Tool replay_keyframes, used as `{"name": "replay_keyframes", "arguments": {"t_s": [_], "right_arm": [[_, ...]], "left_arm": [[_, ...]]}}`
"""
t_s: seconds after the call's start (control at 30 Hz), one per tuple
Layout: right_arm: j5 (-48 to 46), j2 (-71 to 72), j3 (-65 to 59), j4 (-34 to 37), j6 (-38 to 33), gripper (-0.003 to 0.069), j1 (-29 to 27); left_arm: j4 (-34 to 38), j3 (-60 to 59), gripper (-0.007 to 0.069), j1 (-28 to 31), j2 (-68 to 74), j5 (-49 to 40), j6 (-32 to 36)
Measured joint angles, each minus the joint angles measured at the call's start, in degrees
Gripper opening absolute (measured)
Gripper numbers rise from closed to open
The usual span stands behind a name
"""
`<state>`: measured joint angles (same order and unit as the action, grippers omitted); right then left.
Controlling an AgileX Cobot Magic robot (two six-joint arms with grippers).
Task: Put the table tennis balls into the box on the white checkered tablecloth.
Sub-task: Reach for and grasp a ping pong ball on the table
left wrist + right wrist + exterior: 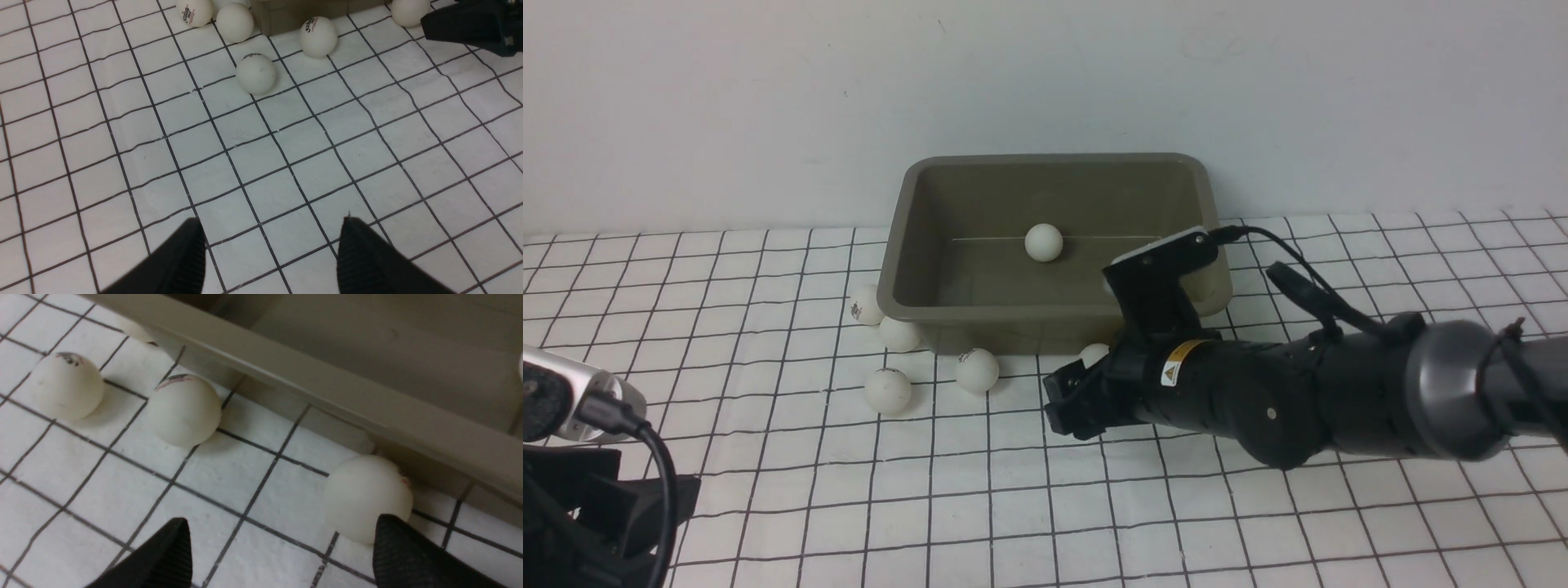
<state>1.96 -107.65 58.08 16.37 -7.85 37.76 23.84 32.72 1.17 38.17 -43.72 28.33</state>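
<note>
Right gripper (pixel 282 522) stands wide open and empty; a ball (pixel 365 498) lies just beside one jaw, near the box (pixel 327 396). Left gripper (pixel 271 222) is open, holding nothing.

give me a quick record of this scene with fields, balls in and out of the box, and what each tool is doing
surface: white checkered tablecloth
box: olive-grey, upright on the cloth
in box: two balls
on cloth: five balls visible, spread along the box's front and left front corner
right tool: open, empty, low over the cloth, nearest ball just ahead of one finger, beside the box front
left tool: open, empty, over bare cloth
</note>
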Motion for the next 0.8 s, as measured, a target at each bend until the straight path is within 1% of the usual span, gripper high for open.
{"name": "replay_keyframes", "arguments": {"t_s": [0.2, 0.5, 0.8], "right_arm": [[1.5, -1.6, 0.1, 1.0, 0.4, 0.0538, -1.5], [3.0, -3.9, 0.2, 1.2, 0.8, 0.0538, -1.6], [6.7, -5.3, 0.2, 1.7, 1.7, 0.0538, -1.6]], "left_arm": [[0.0, 0.0, 0.0395, 0.0, 0.0, -0.1, 0.0], [0.0, 0.0, 0.0395, 0.0, 0.0, -0.7, 0.0], [0.0, 0.0, 0.0395, 0.0, 0.0, -1.0, 0.0]]}}
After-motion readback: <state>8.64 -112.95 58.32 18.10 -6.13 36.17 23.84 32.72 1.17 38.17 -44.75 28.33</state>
